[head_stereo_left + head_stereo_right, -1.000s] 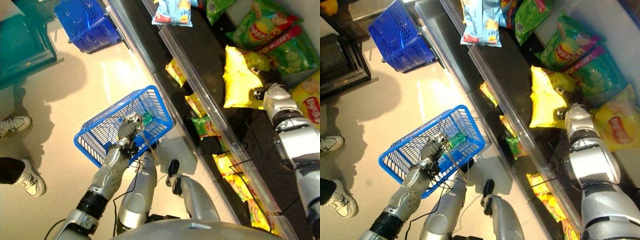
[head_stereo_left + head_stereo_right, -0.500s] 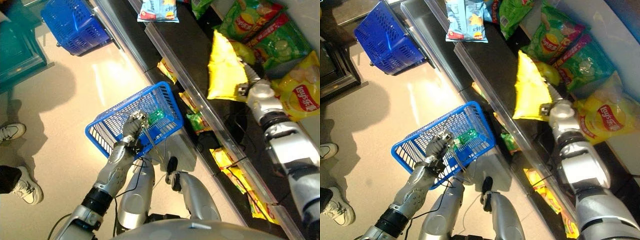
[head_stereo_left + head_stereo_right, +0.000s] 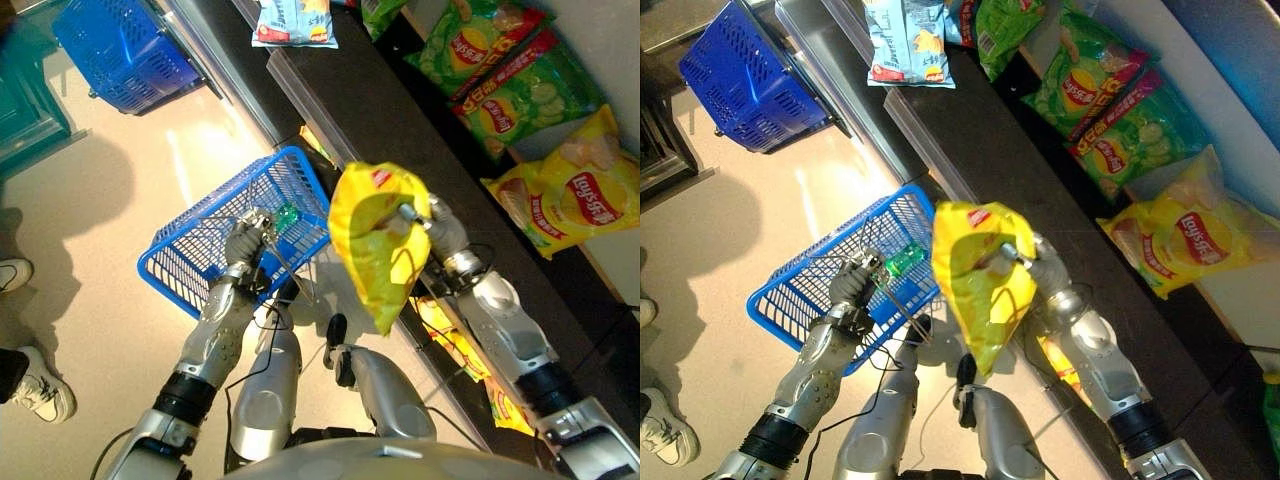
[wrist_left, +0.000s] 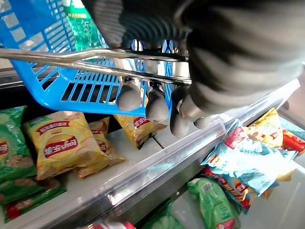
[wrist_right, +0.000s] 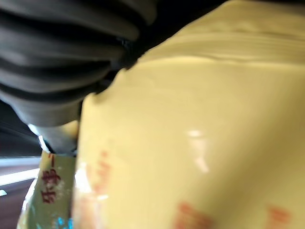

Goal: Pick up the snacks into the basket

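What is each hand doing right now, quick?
Left hand: shut on the metal handle of the blue basket.
Right hand: shut on the yellow snack bag, held up beside the basket.

A crumpled yellow snack bag (image 3: 378,240) hangs in the air, just right of the tilted blue basket (image 3: 215,255).

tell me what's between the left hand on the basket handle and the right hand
The yellow snack bag, pinched by the right hand, hangs beside the blue basket that the left hand grips by its wire handle. Both eye views show it.
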